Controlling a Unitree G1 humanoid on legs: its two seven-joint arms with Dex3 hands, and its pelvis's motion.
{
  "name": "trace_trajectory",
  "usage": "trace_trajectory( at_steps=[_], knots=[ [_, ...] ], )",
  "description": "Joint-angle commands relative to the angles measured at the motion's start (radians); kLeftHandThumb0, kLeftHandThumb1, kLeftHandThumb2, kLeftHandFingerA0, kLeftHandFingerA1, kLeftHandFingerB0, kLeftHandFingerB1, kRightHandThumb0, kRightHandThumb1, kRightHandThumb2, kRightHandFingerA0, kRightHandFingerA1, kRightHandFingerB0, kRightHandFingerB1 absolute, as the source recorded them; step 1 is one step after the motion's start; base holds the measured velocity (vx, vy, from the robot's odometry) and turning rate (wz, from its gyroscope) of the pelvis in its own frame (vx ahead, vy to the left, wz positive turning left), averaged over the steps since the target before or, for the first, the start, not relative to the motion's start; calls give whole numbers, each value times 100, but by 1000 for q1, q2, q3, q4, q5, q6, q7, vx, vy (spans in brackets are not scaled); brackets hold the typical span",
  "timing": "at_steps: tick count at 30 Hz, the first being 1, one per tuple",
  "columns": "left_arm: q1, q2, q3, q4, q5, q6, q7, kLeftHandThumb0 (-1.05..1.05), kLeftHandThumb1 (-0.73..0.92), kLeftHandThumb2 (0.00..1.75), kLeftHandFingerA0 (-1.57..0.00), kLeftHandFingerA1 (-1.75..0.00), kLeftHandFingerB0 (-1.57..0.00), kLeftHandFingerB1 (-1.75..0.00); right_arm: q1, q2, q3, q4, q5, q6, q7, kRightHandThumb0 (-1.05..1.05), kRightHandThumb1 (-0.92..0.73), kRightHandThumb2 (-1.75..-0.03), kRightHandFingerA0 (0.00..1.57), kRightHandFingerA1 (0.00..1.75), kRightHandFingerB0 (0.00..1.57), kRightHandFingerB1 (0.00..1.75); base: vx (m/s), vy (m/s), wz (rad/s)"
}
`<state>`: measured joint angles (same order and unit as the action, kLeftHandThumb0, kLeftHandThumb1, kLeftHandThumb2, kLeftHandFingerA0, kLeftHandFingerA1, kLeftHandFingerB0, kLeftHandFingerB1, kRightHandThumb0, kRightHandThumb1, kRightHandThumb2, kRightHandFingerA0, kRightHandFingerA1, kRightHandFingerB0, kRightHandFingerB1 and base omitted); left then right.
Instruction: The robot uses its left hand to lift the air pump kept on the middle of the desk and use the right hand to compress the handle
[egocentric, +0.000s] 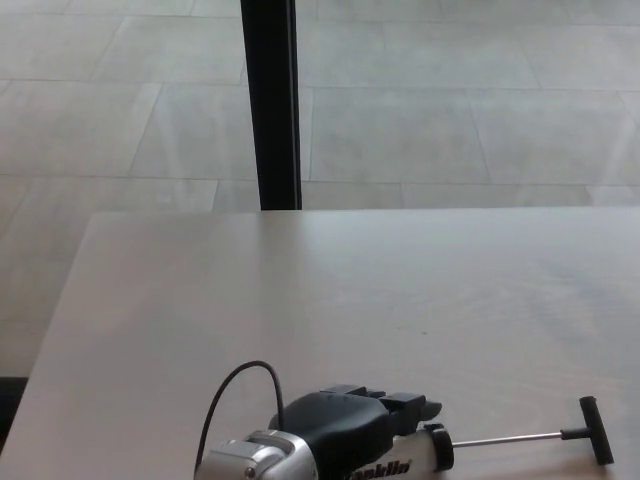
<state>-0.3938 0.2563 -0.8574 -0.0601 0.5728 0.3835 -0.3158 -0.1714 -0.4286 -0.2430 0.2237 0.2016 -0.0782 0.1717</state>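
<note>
The air pump (420, 452) lies on its side near the front edge of the pale desk (350, 280). Its white barrel with black lettering is mostly covered by my left hand (350, 430). The hand's black fingers (405, 406) curl over the barrel's far side, just left of the black collar, so the hand is shut on the pump. The thin metal rod (505, 438) sticks out to the right and ends in the black T-handle (597, 430), which rests on the desk. My right hand is not in view.
A black cable (240, 385) loops up from my silver left wrist (255, 460). A black pillar (270, 100) stands behind the desk's far edge, with grey tiled floor around it.
</note>
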Motion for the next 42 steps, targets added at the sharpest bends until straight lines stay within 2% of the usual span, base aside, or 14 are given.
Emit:
trace_trajectory(
  at_steps=[1,6,9,10,13,14,15,20,32,33,34,36,41,42],
  knots=[
    [18,33,-117,-53,341,331,-186,-100,57,102,0,-17,0,-18,-31,40,-22,-26,-10,56,-71,-57,-75,-63,47,66,59,44,0,0,0],
    [41,31,-129,-54,389,368,-183,-105,61,101,0,-14,0,-18,-22,57,-33,-47,4,75,-87,-53,-72,-63,47,66,59,45,0,0,0],
    [106,7,-124,-5,476,400,-13,-42,37,98,-6,-57,0,-51,0,66,-39,-45,4,61,-85,-47,-70,-61,50,63,60,45,0,0,0],
    [112,2,-123,7,489,403,9,-71,67,60,-10,-62,-18,-46,1,66,-40,-42,3,57,-83,-46,-71,-61,47,57,61,44,0,0,0],
    [144,-18,-101,39,511,407,113,-65,67,60,-19,-101,-29,-50,6,66,-36,-38,-8,41,-81,-44,-70,-60,48,56,61,44,0,0,0],
    [156,-31,-82,63,503,408,157,-61,52,94,-44,-87,-27,-58,11,68,-31,-50,-23,36,-92,-43,-69,-60,50,53,60,44,0,0,0],
    [158,-35,-79,68,505,407,160,-60,73,58,-29,-110,-35,-55,11,68,-31,-48,-27,31,-93,-43,-68,-61,51,54,59,44,0,0,0],
    [192,-60,-37,111,499,371,233,-54,71,61,-33,-123,-45,-60,18,78,-34,-68,-41,27,-114,-40,-67,-60,53,63,61,45,0,0,0],
    [234,-102,12,186,598,353,274,-43,69,58,-42,-113,-28,-48,36,99,-33,-75,-110,-2,-169,-39,-66,-60,55,72,68,46,0,0,0],
    [234,-111,21,200,597,352,283,-29,49,98,-63,-93,-13,-53,38,100,-35,-70,-120,-14,-175,-38,-66,-60,55,72,68,47,0,0,0],
    [236,-114,24,203,601,350,284,-29,49,98,-63,-93,-13,-53,38,100,-35,-69,-122,-15,-176,-38,-66,-60,55,72,68,47,0,0,0],
    [246,-131,58,197,569,336,281,-24,66,67,-69,-145,-27,-47,44,100,-34,-75,-142,-21,-188,-35,-67,-60,57,82,68,47,0,0,0],
    [264,-150,90,202,551,288,289,-25,59,81,-102,-154,-53,-62,26,105,-35,-70,-146,-20,-191,-34,-66,-60,58,94,71,47,0,0,0],
    [267,-157,88,202,553,284,285,-20,61,74,-86,-167,-50,-54,23,104,-34,-72,-147,-20,-189,-34,-67,-60,58,98,71,47,0,0,0]
  ],
)
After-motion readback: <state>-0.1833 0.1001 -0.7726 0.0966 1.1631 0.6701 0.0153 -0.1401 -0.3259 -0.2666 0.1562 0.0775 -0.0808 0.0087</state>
